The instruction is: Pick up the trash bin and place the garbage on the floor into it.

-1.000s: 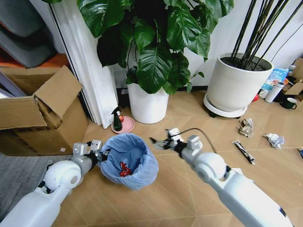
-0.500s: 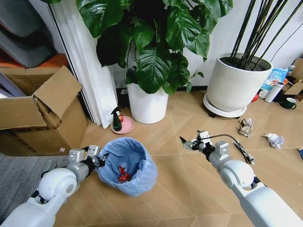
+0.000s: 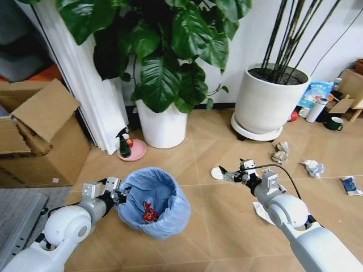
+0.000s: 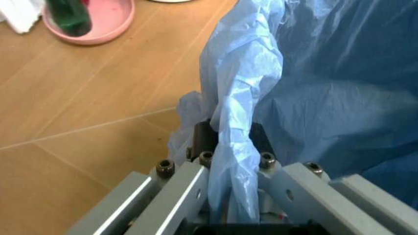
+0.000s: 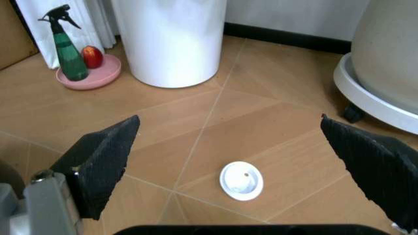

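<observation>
A wheeled robot's left claw is clenched on the left rim of the bin, pinching the blue bag folded over it, while the bin is near the robot, with the floor in view around it. A crumpled red wrapper already lies inside. To the right, the right claw hovers well above the floor with its pads spread wide and nothing between them, still short of a white disc on the floor. The step in hand appears to be collecting that disc; the next move likely calls for lowering squarely over it, since a flat piece offers little to grip. Farther right lie paper wads and a packet. Whether the bin is lifted or resting cannot be made out, and its dark wall is mostly hidden by the bag.
</observation>
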Tool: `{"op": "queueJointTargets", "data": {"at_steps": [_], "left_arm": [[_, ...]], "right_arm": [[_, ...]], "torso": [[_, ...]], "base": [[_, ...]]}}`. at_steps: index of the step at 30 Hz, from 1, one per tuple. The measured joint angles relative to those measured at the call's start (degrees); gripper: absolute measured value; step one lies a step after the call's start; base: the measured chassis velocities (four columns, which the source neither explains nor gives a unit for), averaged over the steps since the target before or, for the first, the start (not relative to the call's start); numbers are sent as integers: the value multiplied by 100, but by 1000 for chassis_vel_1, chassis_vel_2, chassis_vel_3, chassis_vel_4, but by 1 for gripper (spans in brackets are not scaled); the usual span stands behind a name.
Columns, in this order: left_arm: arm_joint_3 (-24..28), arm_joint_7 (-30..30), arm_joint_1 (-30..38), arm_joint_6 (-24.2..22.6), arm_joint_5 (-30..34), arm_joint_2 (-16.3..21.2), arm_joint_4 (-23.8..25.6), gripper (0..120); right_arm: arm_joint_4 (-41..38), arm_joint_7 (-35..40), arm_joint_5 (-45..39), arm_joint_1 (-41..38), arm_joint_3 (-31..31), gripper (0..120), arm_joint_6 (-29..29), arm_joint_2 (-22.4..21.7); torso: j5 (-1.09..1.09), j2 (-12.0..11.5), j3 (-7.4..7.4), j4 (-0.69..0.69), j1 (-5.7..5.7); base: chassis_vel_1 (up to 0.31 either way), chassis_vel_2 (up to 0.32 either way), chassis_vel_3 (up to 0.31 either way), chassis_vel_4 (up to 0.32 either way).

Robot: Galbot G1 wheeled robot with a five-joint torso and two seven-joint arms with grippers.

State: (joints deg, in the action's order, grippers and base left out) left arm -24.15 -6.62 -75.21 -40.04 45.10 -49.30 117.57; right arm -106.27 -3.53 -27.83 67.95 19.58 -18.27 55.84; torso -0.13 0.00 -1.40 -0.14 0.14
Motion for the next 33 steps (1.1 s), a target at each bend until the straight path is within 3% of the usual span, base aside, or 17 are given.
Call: {"op": "queueJointTargets", "data": {"at_steps": [15, 22, 33], "left_arm": [[-13, 156, -93, 69, -83, -21, 51, 0], [-60, 204, -192, 79, -112, -9, 112, 0], [-94, 283, -246, 113, -161, -1, 133, 0]], "right_arm": [[81, 67, 0, 22, -125, 100, 137, 111], [86, 67, 1, 71, -125, 100, 155, 139], [7, 91, 64, 247, -137, 100, 145, 144]], "torso": [[2, 0, 0, 1, 0], [0, 0, 1, 0, 0], [1, 0, -1, 0, 1]], "base": [[-101, -98, 107, 93], [-40, 100, 47, -99], [-214, 203, 209, -205]]}}
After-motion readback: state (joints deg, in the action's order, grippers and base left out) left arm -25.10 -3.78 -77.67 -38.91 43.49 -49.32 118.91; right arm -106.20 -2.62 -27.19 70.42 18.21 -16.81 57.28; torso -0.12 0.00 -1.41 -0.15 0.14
